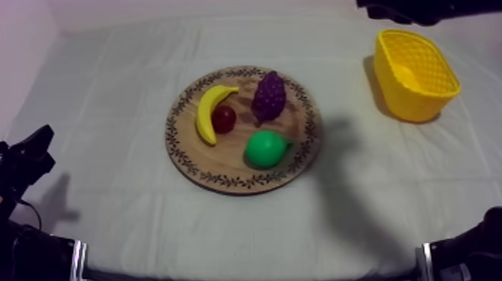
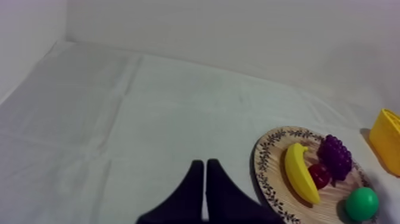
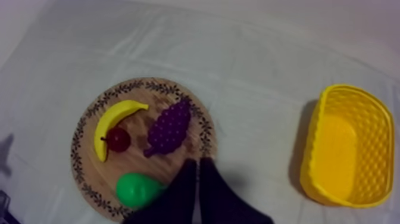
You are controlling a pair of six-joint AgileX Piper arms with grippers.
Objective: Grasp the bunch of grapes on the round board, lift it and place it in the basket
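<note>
1. Placement of purple knobbly bunch of grapes (image 1: 270,96): lying on round wooden board with patterned rim (image 1: 176,142), mid-frame, toward its upper right part.
2. Running lengthwise almost up-down the frame, top leaning slightly right.
3. Hovering nearest, right gripper (image 3: 197,170): black fingers pressing together on nothing, tips pointing at the board's edge just beside the grapes; probably needing spreading across the short axis.
4. Resting well apart at lower left, left gripper (image 2: 205,167): fingers likewise lying together.
5. Standing at upper right, yellow lattice plastic basket (image 1: 418,105).
</note>
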